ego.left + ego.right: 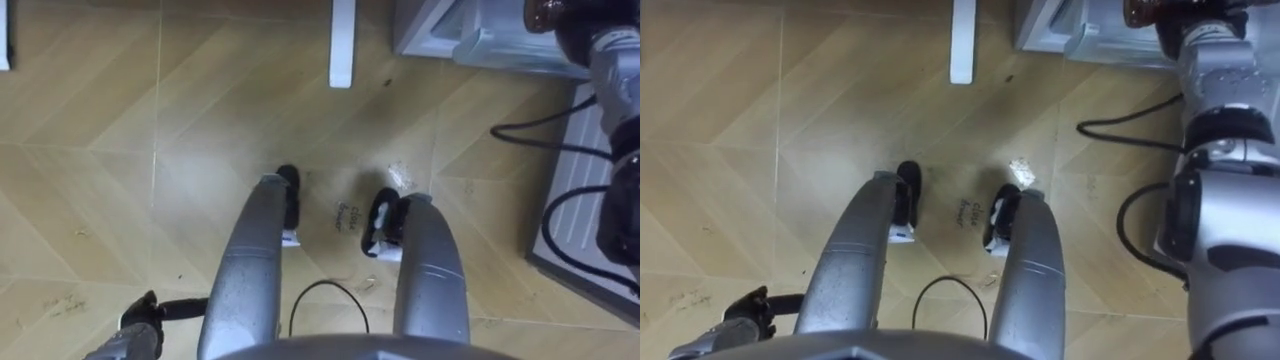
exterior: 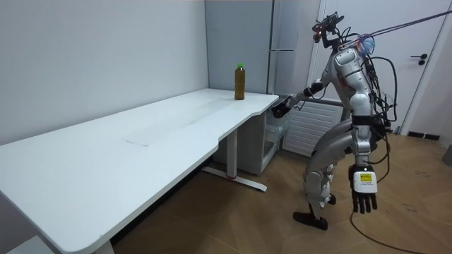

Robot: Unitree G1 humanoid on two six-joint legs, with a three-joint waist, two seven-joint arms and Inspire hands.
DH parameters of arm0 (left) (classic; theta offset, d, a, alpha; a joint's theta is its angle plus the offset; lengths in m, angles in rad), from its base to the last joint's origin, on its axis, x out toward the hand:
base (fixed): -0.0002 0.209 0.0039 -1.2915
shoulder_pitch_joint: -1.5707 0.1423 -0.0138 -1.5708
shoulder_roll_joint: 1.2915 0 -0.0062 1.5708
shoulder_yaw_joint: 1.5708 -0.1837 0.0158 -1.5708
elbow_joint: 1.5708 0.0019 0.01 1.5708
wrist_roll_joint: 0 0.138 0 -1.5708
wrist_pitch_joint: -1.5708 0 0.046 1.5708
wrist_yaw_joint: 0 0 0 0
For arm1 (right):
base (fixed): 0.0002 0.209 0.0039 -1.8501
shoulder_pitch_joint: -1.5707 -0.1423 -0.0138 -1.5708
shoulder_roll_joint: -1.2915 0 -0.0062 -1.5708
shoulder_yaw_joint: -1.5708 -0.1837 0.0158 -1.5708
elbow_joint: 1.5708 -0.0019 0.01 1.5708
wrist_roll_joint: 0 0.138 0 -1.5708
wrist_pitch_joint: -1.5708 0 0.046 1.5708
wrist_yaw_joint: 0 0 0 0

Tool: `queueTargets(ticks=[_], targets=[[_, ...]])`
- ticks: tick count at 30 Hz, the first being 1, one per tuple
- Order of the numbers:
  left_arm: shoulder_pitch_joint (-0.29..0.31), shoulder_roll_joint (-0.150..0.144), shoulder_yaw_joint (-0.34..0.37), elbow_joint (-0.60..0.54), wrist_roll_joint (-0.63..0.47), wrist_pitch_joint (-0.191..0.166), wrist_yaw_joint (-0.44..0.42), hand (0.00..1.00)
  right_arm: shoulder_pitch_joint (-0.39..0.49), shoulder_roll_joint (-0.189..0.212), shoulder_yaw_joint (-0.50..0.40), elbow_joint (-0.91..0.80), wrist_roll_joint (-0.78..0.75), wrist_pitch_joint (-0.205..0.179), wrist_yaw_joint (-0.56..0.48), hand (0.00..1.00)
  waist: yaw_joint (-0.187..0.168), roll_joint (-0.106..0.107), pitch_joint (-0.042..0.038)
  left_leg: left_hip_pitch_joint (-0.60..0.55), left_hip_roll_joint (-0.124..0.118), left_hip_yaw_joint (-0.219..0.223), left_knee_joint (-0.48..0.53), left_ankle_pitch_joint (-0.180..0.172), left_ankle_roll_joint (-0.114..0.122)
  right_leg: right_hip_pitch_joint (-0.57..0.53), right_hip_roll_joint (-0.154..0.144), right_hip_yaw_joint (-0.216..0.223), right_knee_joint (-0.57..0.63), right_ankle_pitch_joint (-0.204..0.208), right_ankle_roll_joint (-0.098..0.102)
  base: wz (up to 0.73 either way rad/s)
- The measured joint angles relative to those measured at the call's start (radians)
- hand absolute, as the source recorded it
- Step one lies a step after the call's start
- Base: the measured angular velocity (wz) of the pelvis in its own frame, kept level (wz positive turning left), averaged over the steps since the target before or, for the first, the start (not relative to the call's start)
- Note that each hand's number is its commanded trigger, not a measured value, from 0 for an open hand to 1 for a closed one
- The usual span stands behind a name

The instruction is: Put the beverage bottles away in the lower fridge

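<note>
A brown drink bottle [image 1: 545, 12] shows at the top right edge, against my right hand [image 1: 583, 35], whose arm reaches out to the lower fridge [image 1: 440, 30]. In the room view that right hand [image 2: 282, 107] is curled round the dark bottle, just in front of the open lower fridge [image 2: 272, 137]. A second brown bottle with a green cap [image 2: 239, 81] stands upright on the far corner of the white table [image 2: 141, 141]. My left hand [image 2: 364, 194] hangs at my side with straight fingers, holding nothing; it also shows low in the left eye view [image 1: 140, 325].
I stand on the wood floor between the table's end and the fridge. A white table foot [image 1: 342, 45] lies ahead. A white ribbed panel [image 1: 590, 160] runs along the right. A tall grey fridge body [image 2: 282, 35] rises behind the table.
</note>
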Motion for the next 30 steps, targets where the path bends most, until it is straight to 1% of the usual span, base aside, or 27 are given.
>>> queueTargets(ticks=[3, 4, 5, 7, 13, 16, 18, 19, 20, 26, 30], targets=[[0.0, 0.001, 0.0, 0.0, 0.001, -0.017, 0.002, 0.0, 0.0, -0.001, 0.0, -0.003, 0.002, -0.019, -0.024, 1.0, -0.004, 0.0, 0.0, -0.002, -0.012, 0.0, 0.008, -0.001, 0.001, -0.005, -0.012, 0.003, 0.018, -0.009, 0.002, 0.1], [0.0, 0.003, 0.0, 0.0, 0.001, -0.023, 0.002, 0.0, 0.0, -0.003, -0.001, -0.005, 0.004, -0.027, -0.034, 0.68, -0.006, 0.0, 0.0, -0.002, -0.015, 0.0, 0.012, -0.002, 0.003, -0.005, -0.016, 0.003, 0.025, -0.013, 0.004, 0.12], [0.0, 0.003, 0.0, 0.0, 0.001, -0.025, 0.003, 0.0, 0.0, -0.005, -0.001, -0.006, 0.004, -0.029, -0.039, 0.0, -0.007, 0.0, 0.0, -0.002, -0.017, 0.0, 0.014, -0.003, 0.004, -0.004, -0.018, 0.004, 0.03, -0.016, 0.005, 0.11], [0.0, 0.003, 0.0, 0.0, 0.002, -0.028, 0.003, 0.0, 0.0, -0.007, -0.001, -0.006, 0.005, -0.038, -0.055, 0.0, -0.008, 0.0, -0.0001, -0.002, -0.023, 0.0, 0.021, -0.004, 0.004, -0.005, -0.026, 0.004, 0.044, -0.024, 0.006, 0.1], [0.006, 0.004, 0.001, 0.004, 0.004, -0.029, 0.003, 0.0, 0.0, -0.011, -0.002, -0.009, 0.007, -0.046, -0.12, 0.0, -0.002, 0.003, -0.0008, -0.004, -0.021, 0.0, 0.058, -0.02, 0.003, -0.004, -0.029, 0.005, 0.076, -0.044, 0.01, 0.01], [0.015, 0.004, 0.001, 0.004, 0.006, -0.04, 0.004, 0.0, 0.0, -0.011, -0.002, -0.012, 0.007, -0.049, -0.146, 0.0, 0.0, 0.005, -0.0016, -0.005, -0.019, 0.0, 0.072, -0.027, 0.003, -0.004, -0.029, 0.005, 0.088, -0.049, 0.007, -0.01], [0.015, 0.004, 0.001, 0.004, 0.006, -0.046, 0.004, 0.0, 0.0, -0.011, -0.001, -0.012, 0.007, -0.056, -0.154, 0.0, 0.002, 0.005, -0.0016, -0.005, -0.018, 0.001, 0.075, -0.027, 0.003, -0.004, -0.029, 0.006, 0.091, -0.05, 0.006, 0.0], [0.015, 0.004, 0.001, 0.004, 0.006, -0.048, 0.005, 0.0, 0.001, -0.012, -0.001, -0.012, 0.007, -0.058, -0.16, 0.0, 0.003, 0.005, -0.0017, -0.004, -0.012, 0.004, 0.081, -0.032, 0.003, -0.004, -0.026, 0.006, 0.094, -0.051, 0.005, -0.05], [0.016, 0.004, 0.001, 0.004, 0.006, -0.048, 0.005, 0.0, 0.001, -0.012, -0.001, -0.012, 0.007, -0.058, -0.161, 0.0, 0.006, 0.005, -0.0017, -0.004, -0.011, 0.005, 0.084, -0.034, 0.003, -0.004, -0.026, 0.006, 0.096, -0.051, 0.004, -0.06], [0.026, 0.006, 0.001, 0.0, 0.008, -0.048, 0.002, 0.0, 0.001, -0.012, 0.0, -0.012, 0.006, -0.065, -0.177, 0.0, 0.007, 0.013, -0.0065, -0.001, -0.011, 0.007, 0.084, -0.034, 0.003, -0.002, -0.031, 0.003, 0.098, -0.053, 0.002, 0.0], [0.03, 0.01, 0.0, 0.0, 0.008, -0.048, -0.002, 0.0, 0.003, -0.016, 0.0, -0.012, 0.007, -0.066, -0.18, 0.0, 0.015, 0.014, -0.0063, 0.001, -0.008, 0.011, 0.084, -0.034, 0.003, -0.001, -0.032, 0.003, 0.097, -0.053, 0.002, -0.01]])
